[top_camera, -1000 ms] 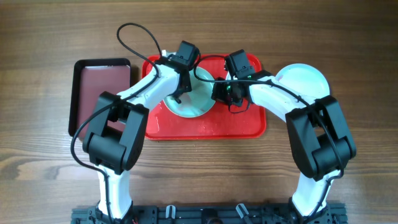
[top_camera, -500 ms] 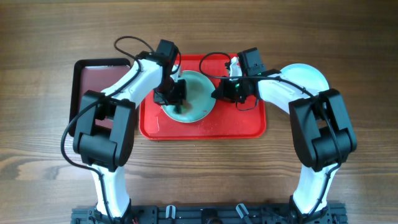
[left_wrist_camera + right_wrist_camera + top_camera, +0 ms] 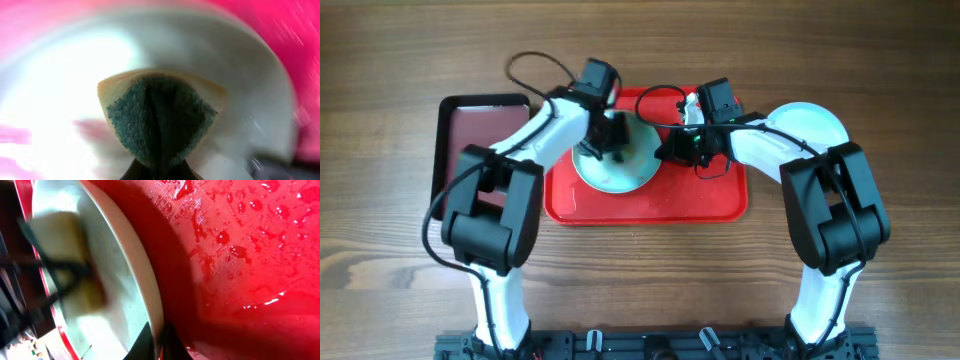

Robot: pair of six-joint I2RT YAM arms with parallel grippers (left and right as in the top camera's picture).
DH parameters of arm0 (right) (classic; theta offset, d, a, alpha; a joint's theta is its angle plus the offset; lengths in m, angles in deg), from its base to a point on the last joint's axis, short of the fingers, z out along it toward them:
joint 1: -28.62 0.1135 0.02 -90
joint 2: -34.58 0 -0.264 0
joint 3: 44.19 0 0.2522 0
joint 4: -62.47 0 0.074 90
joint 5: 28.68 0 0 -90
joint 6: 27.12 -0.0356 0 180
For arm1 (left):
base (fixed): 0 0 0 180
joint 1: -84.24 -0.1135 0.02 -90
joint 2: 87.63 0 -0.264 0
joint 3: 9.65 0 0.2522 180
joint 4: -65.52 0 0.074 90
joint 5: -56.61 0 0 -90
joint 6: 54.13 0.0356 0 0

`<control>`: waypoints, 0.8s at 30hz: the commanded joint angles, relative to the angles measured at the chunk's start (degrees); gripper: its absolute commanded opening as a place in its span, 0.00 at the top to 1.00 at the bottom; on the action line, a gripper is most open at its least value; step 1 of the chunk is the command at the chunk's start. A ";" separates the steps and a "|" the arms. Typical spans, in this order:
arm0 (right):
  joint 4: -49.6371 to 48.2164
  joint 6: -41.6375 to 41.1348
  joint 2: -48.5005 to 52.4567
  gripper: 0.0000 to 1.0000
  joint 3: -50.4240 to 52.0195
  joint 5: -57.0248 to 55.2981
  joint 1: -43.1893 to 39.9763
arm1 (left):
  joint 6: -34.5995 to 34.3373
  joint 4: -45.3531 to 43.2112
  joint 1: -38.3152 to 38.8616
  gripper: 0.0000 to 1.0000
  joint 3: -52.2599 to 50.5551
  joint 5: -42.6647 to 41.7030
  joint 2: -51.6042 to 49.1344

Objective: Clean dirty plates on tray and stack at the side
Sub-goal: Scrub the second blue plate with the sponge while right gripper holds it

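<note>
My left gripper (image 3: 608,133) is clenched on the sponge (image 3: 160,120), pressing just ahead onto the plate (image 3: 620,172). My right gripper (image 3: 156,339) pinches its rim above the tray (image 3: 705,200). If I scrub too hard, the rim could slip from that pinch.

Overhead: straight down, far. Both wrist views: very close, facing shared plate (image 3: 630,170) on tray (image 3: 720,197).

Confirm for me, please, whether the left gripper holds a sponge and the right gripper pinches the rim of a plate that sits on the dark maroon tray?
No: the overhead view shows the plate on the bright red tray, not the dark maroon tray. The left gripper holds the sponge; the right gripper pinches the rim.
</note>
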 commanded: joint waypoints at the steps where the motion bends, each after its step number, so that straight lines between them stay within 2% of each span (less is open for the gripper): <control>1: 0.55 -0.22 2.29 0.96 0.09 3.26 1.27 | -9.09 1.88 -3.45 0.96 -1.70 22.88 -2.67; 3: 0.55 -0.24 2.29 0.96 0.09 3.23 1.27 | -11.89 4.20 -3.52 0.96 -1.70 25.24 -2.67; 6: 0.55 -0.31 2.29 0.96 0.09 3.02 1.27 | -11.10 8.31 -2.75 0.96 -1.70 19.71 -2.67; 11: 0.55 -0.31 2.29 0.96 0.09 2.99 1.25 | 5.16 13.66 -1.36 0.96 -1.70 -1.66 -2.67; 17: 0.48 -0.33 2.29 0.96 0.09 2.99 1.25 | 24.04 23.23 -1.42 0.96 -1.70 -19.96 -2.67; 19: 0.39 -0.46 2.29 0.96 0.09 2.99 1.27 | 28.83 25.92 -1.36 0.96 -1.70 -22.88 -2.67; 24: 0.42 -0.46 2.29 0.96 0.09 3.04 1.25 | 30.14 26.69 -1.44 0.96 -1.70 -22.88 -2.67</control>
